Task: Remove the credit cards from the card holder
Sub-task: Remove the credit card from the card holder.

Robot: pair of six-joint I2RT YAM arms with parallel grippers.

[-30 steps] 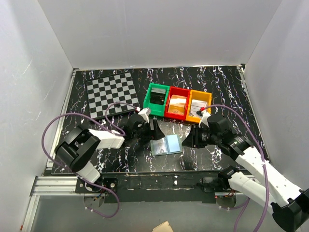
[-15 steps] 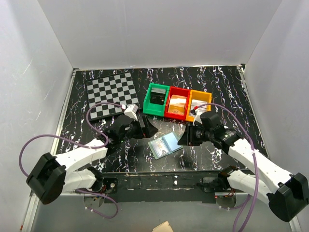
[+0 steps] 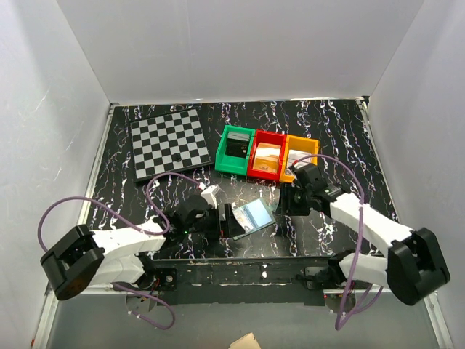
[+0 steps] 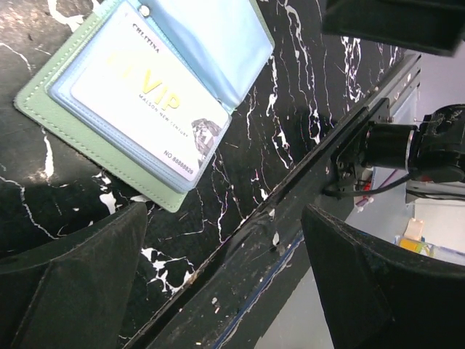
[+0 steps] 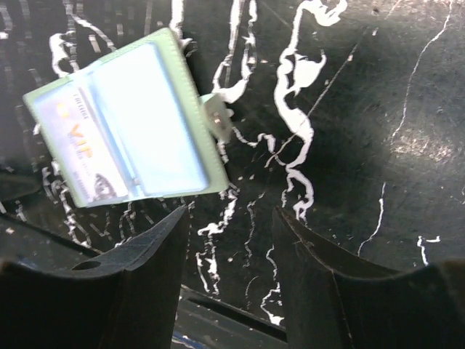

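The card holder [image 3: 253, 216] lies open on the black marbled table, sage-green outside and light blue inside [image 4: 87, 109] [image 5: 127, 127], its snap tab [image 5: 218, 120] sticking out. One pale credit card [image 4: 138, 102] printed "VIP" sits in a pocket of the holder [image 5: 76, 156]. My left gripper [image 3: 229, 220] [image 4: 225, 276] is open just off the holder's near-left corner, nothing between its fingers. My right gripper [image 3: 285, 203] [image 5: 229, 247] is open to the right of the holder, close to the tab and touching nothing.
At the back stand a green bin [image 3: 234, 149], a red bin [image 3: 266, 156] and an orange bin [image 3: 299, 156], with a checkerboard [image 3: 171, 142] to their left. The table's front edge [image 4: 290, 218] runs just under my left gripper. White walls enclose the table.
My left arm swung from the far-left corner of the holder down to its near-left corner. My right gripper opened wider and backed slightly right. The holder turned a little.
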